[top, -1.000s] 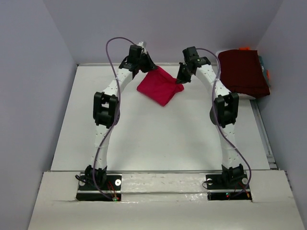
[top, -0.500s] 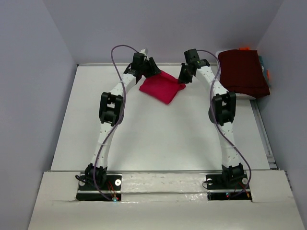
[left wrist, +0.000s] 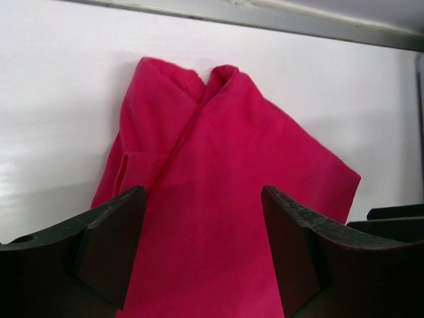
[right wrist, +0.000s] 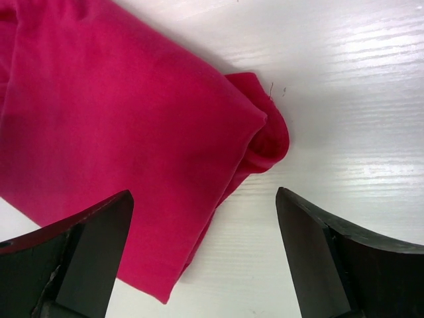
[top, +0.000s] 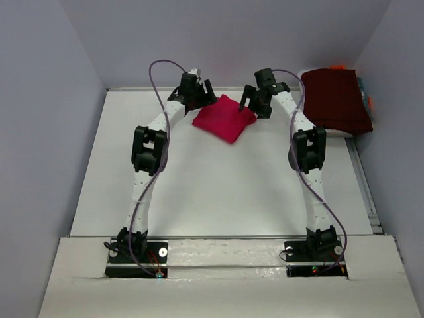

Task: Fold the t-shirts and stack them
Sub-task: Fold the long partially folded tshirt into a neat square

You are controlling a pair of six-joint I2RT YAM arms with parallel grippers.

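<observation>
The folded pink tee (top: pixel 224 119) lay near the far edge of the tabletop (top: pixel 218 199), about midway across, with the maroon tee (top: pixel 336 99) well apart at the far right corner. The left gripper (left wrist: pixel 202 197) hung over the pink tee's left corner and the right gripper (right wrist: pixel 203 195) over its right corner, the jaws of both spread wide and gripping nothing

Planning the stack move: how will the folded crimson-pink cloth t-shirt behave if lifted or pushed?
Likely floppy: folded crimson-pink cloth t-shirt shows soft creases and loose layers, so the fold probably opens. Pushed on the glossy white table, it may bunch.
</observation>
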